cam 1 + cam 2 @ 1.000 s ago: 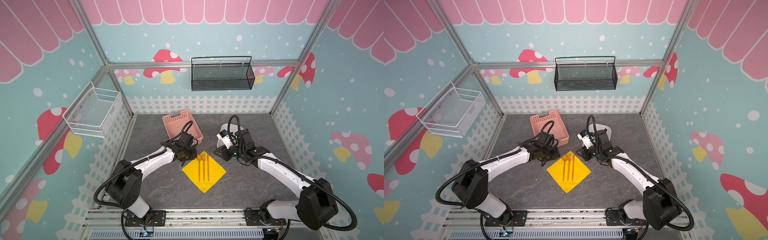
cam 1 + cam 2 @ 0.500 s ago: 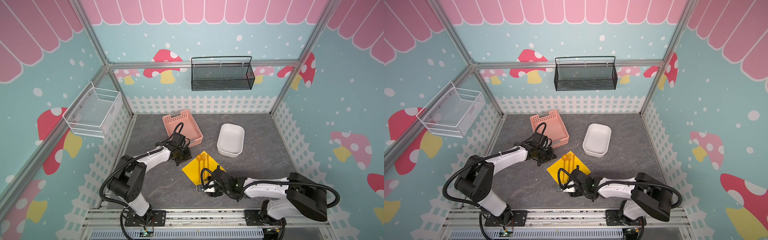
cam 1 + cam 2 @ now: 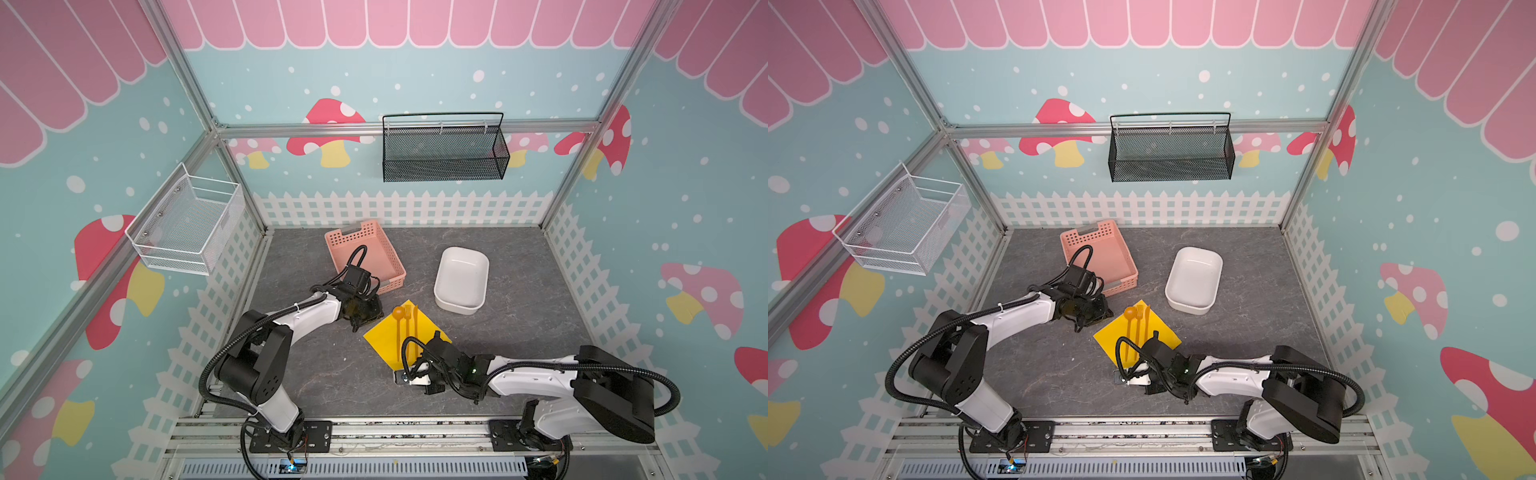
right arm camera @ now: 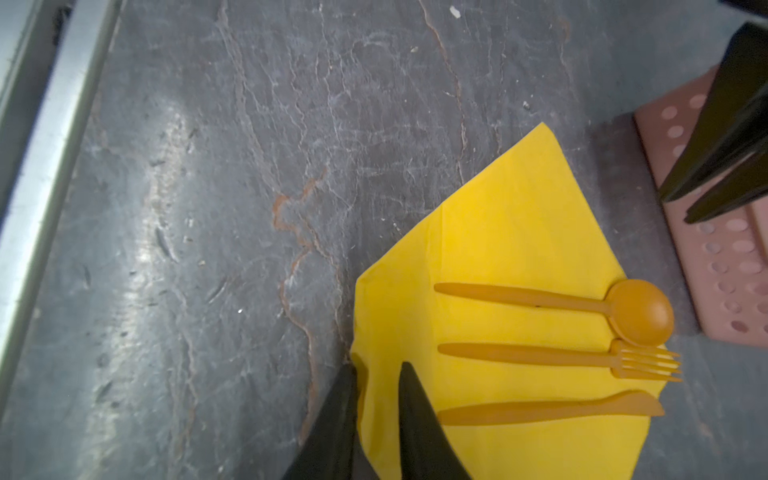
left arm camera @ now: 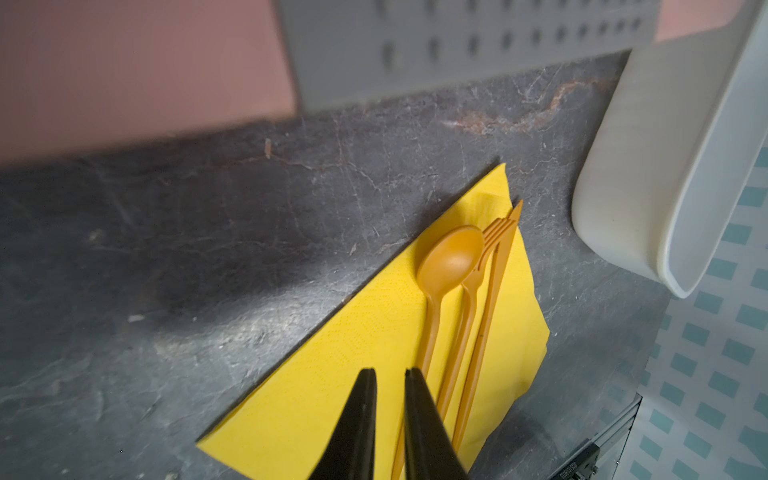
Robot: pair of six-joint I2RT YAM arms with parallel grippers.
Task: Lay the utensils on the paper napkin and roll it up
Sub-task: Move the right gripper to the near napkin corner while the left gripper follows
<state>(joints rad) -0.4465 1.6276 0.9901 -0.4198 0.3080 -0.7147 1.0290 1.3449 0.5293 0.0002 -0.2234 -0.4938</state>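
Black fingers of the left gripper (image 5: 390,374) are seen a narrow slit apart and empty, just left of the paper napkin (image 3: 384,338). The napkin is laid flat on the desk (image 3: 316,374), the utensils (image 4: 519,353) set side by side on it, long axes running near corner to far corner. At the near corner, by the handle ends, the right gripper (image 4: 378,370) is placed, jaws apart astride the paper's edge; this arm is judged nearer for the roll.
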